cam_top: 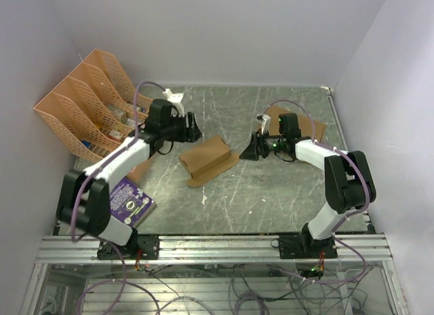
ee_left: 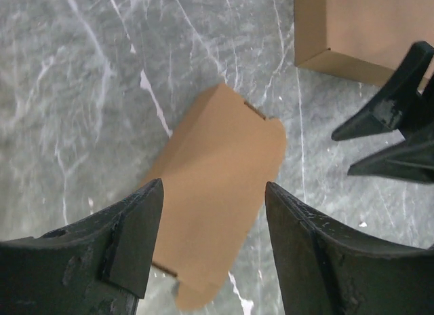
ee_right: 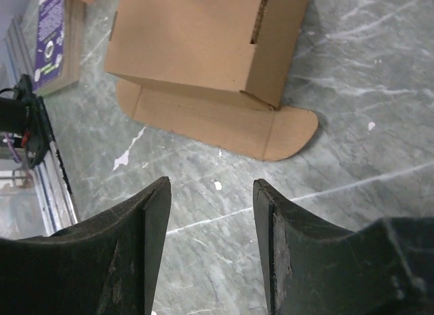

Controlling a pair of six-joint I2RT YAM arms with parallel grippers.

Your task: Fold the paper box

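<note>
The paper box (cam_top: 207, 159) is plain brown cardboard lying mid-table, partly formed, with a rounded flap (ee_right: 224, 121) flat on the table along its near side. It also shows in the left wrist view (ee_left: 217, 193) and in the right wrist view (ee_right: 196, 43). My left gripper (cam_top: 193, 132) is open and empty, hovering above the box's far left end; its fingers frame the box in its own view (ee_left: 213, 186). My right gripper (cam_top: 249, 151) is open and empty, just right of the box, apart from it (ee_right: 211, 183). It also shows in the left wrist view (ee_left: 341, 154).
A larger brown cardboard box (cam_top: 305, 125) lies at the back right behind the right arm (ee_left: 359, 30). Orange file racks (cam_top: 81, 108) stand at the back left. A thick purple box or book lies front left, with the front of an orange rack beside it.
</note>
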